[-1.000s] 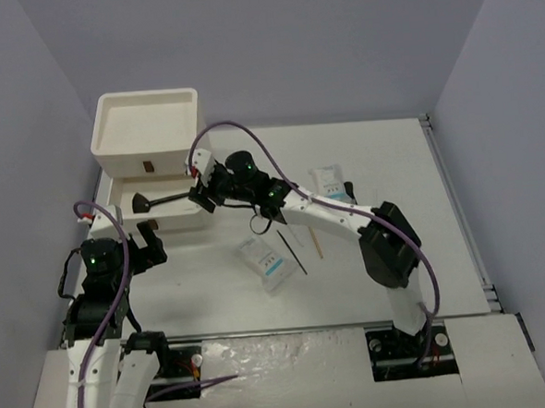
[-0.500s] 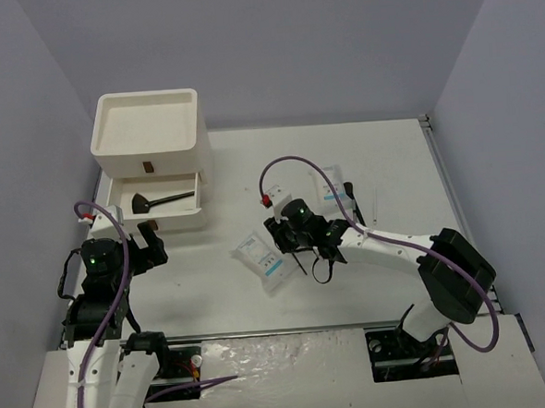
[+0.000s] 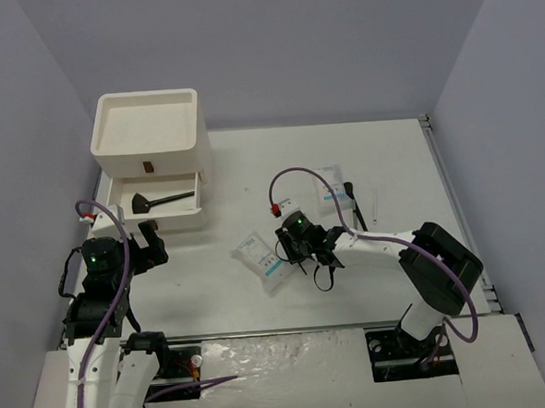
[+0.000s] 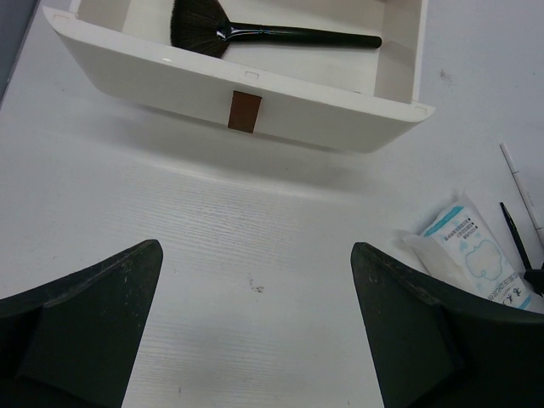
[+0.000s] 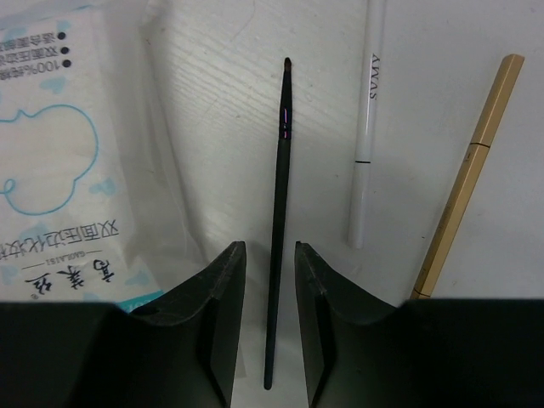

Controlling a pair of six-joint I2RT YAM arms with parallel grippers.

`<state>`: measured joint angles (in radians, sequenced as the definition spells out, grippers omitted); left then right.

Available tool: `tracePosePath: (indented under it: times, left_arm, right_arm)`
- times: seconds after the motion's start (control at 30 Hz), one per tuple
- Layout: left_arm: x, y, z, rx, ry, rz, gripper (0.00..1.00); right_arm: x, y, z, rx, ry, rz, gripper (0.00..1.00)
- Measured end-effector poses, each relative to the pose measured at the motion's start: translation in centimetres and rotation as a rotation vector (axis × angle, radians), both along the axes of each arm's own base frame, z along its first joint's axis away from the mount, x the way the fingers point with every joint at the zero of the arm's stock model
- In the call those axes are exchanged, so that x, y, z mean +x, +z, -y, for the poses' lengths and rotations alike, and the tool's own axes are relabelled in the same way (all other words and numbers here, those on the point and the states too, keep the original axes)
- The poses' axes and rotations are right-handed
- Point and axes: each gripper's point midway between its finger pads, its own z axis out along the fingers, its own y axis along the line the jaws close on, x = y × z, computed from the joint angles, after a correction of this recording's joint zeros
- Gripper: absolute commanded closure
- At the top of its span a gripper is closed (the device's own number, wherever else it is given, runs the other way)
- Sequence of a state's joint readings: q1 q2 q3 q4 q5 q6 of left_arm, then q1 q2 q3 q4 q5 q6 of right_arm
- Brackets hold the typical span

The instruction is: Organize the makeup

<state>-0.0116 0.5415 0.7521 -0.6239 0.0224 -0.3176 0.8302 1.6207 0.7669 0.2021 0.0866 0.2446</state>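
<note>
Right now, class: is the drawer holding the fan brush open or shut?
Open: the drawer sticks out from the white box, the fan brush lying exposed inside.

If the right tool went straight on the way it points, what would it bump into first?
Probably the thin black brush lying between the right tool's fingers, then the table.

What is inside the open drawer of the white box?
One black fan brush lies in the open drawer; nothing else shows. The drawer's back part sits under the white box, so that stretch is hidden.
</note>
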Motion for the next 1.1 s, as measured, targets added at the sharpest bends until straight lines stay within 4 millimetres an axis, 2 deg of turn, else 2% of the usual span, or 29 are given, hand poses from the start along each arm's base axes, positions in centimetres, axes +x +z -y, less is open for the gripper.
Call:
tracePosePath:
  times: [0.13,0.27,0.47,0.53,0.63,0.8,0.9,1.0,1.1]
  left_arm:
    - [0.0,0.0,0.0,0.0,0.0,0.0,0.09]
    - [0.0,0.0,0.0,0.0,0.0,0.0,0.09]
    - [0.0,0.0,0.0,0.0,-0.001,0.0,0.09]
    - [0.0,0.0,0.0,-0.001,-0.002,0.0,0.09]
    - [0.0,0.0,0.1,-0.002,-0.003,0.0,0.09]
    - [0.0,0.0,0.1,-0.002,-0.003,0.0,0.09]
    - [0.0,0.0,0.1,-0.002,-0.003,0.0,0.09]
    - [0.0,0.0,0.1,-0.001,-0.004,0.0,0.09]
    - [0.0,0.0,0.1,-0.002,-0.003,0.0,0.09]
  right_arm:
    - [0.5,-0.7,0.2,-0.003,-0.032,0.004,0.82]
    - [0.9,-0.6,0.3,-0.001,-0.051,0.014,1.0]
    - [1.0,-0.3,0.8,-0.03,-0.038,0.023,1.0]
    - [1.1,0.5,0.8,-0.046,-0.015,0.037,1.0]
    - [2.2,4.0,-0.4,-0.033,0.045,0.1,1.0]
    - [6.2,16.0,-6.9,0.128,0.218,0.332,1.0]
    - [7.2,21.8,-9.6,0.202,0.314,0.45,1.0]
    - [7.9,25.5,-12.9,0.241,0.442,0.522,1.0]
    - [9.3,27.9,-17.5,0.285,0.574,0.591,1.0]
